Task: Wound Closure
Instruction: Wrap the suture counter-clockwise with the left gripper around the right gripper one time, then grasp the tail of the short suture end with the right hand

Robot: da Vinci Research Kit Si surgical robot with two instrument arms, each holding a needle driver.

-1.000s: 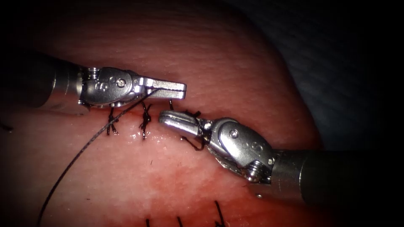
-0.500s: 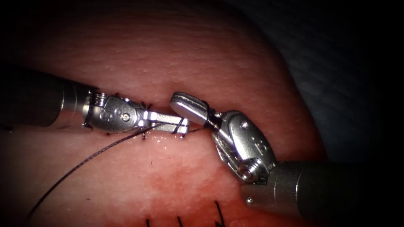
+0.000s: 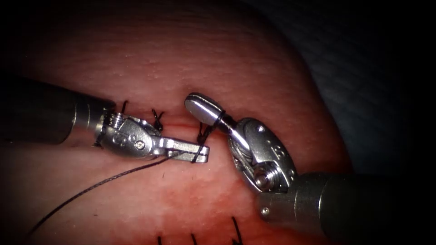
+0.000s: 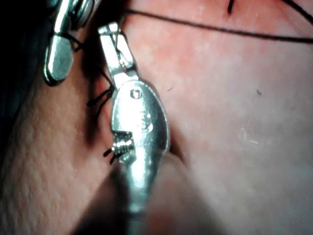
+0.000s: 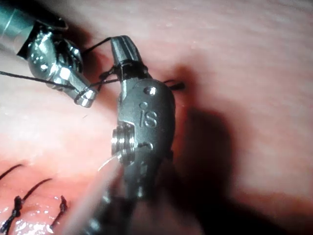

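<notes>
The left tool (image 3: 205,154) lies across the cut (image 3: 179,124) in the tissue (image 3: 204,54). Its jaws are shut on the dark thread (image 3: 91,186), which trails away to the lower left. A turn of thread (image 3: 221,119) is wrapped round the shut jaws of the right tool (image 3: 194,102), and a strand runs from there down to the left tool's tip. In the left wrist view the left tool (image 4: 111,34) holds the thread (image 4: 220,30) beside the right tool (image 4: 57,58). The right wrist view has the right tool (image 5: 122,46) with the wrap close to the left tool (image 5: 84,98).
Tied stitches (image 3: 157,119) cross the cut behind the left tool. Cut ends of older stitches (image 3: 236,229) stand along the lower edge, with red fluid (image 3: 200,195) on the tissue between. Dark cloth (image 3: 363,68) lies beyond the tissue on the right.
The left tool came down across the cut with the thread. The right tool swung its tip up and away, and the thread now loops round its jaws.
</notes>
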